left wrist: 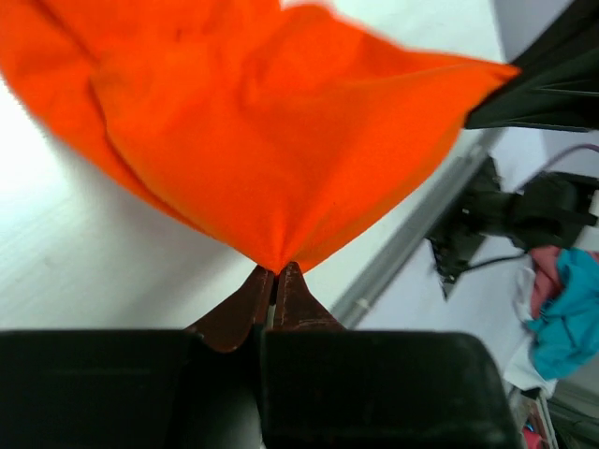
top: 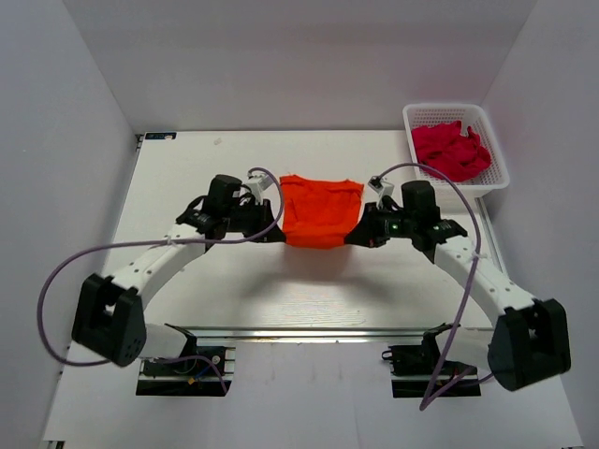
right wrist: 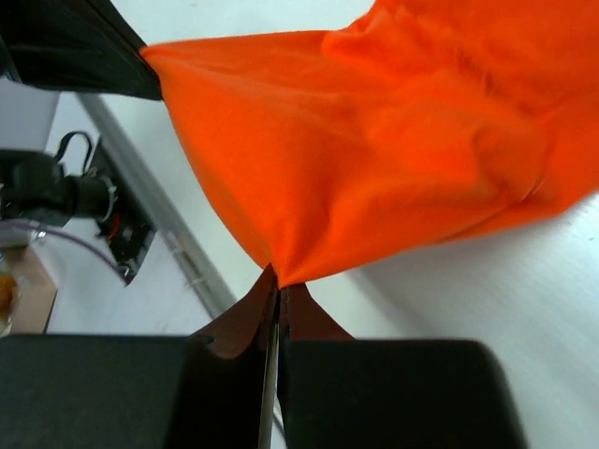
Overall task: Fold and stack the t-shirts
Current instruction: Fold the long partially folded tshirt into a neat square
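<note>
The left gripper [left wrist: 276, 273] is clamped tight on a corner of the bright orange cotton t-shirt [left wrist: 281, 140]. Its brown fingertips meet with only a point of cloth between them. The right gripper [right wrist: 279, 282] pinches the opposite near corner in the same way, jaws closed on fabric. From each pinch the cloth fans out, and the near hem is pulled taut between the two claws.

Seen from above, the shirt sits just past the centre of the white table [top: 309, 290], toward 12 o'clock. Its near edge looks lifted, judging by the shadow beneath it, and its far part appears to lie on the surface. At 2 o'clock a white plastic lattice basket [top: 445, 107] holds crumpled magenta garments [top: 451, 150], well apart from the shirt.

Both bites are shallow and take only the tip of a corner, so a quick pull or the arms spreading further could slip a corner free. If one arm travels ahead of the other, the fold would probably land skewed. Dragging the resting part could bunch it into wrinkles.

No print shows on the shirt. A small dark tag [top: 155, 137] at the table's 11 o'clock corner is too small to read, and no other writing is legible.
</note>
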